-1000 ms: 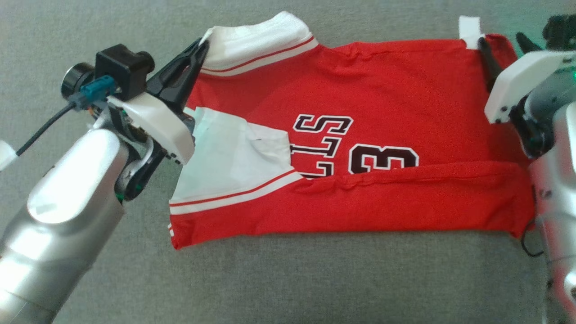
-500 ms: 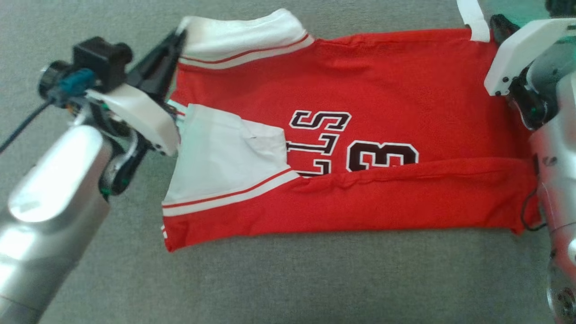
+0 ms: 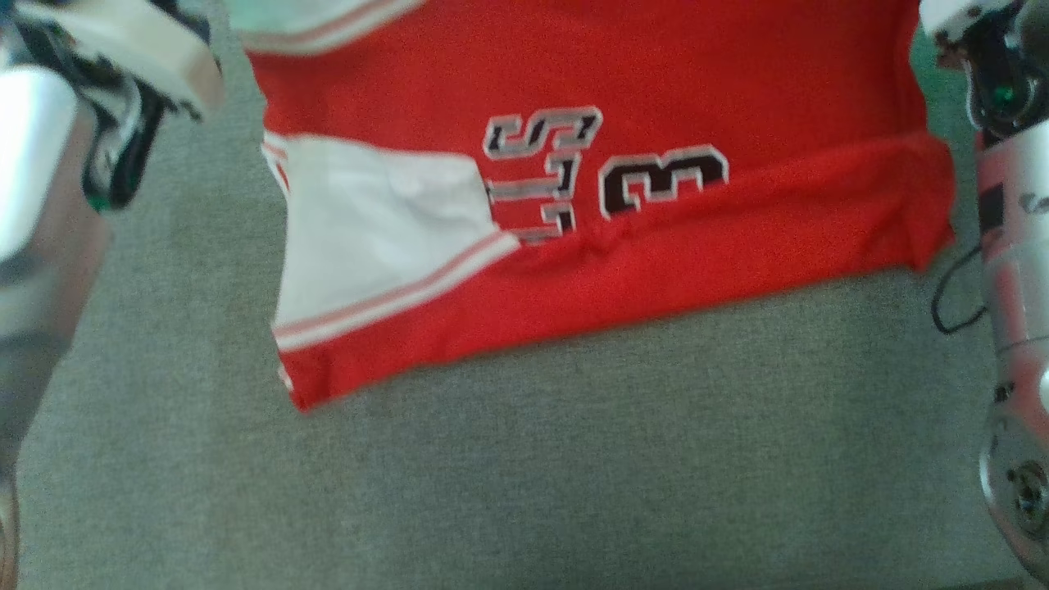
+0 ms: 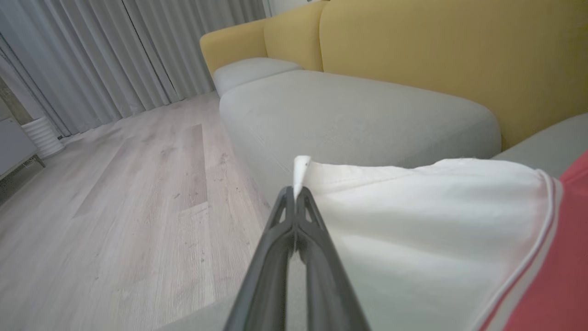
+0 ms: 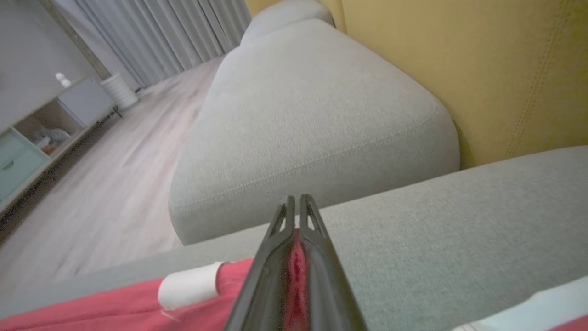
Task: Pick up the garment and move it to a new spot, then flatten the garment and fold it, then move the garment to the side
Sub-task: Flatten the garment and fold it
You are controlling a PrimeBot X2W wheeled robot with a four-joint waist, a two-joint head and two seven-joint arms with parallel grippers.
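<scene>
Here, red garment (image 3: 737,82), printed 3 (image 3: 662,179), S (image 3: 542,131)

a red and white jersey (image 3: 656,270) lies across a grey fabric sofa seat (image 3: 574,459), its near edge folded over.

We read black, white-edged print on the red garment (image 3: 737,74), blurred in the head view and lying sideways to it. We make out a large 3 (image 3: 664,179), one edge tucked under a fold (image 3: 737,238) of the red cloth. Beside it runs a column of letters (image 3: 537,168): an S, then what looks like an L, then one cut off by the fold that we cannot read.
</scene>
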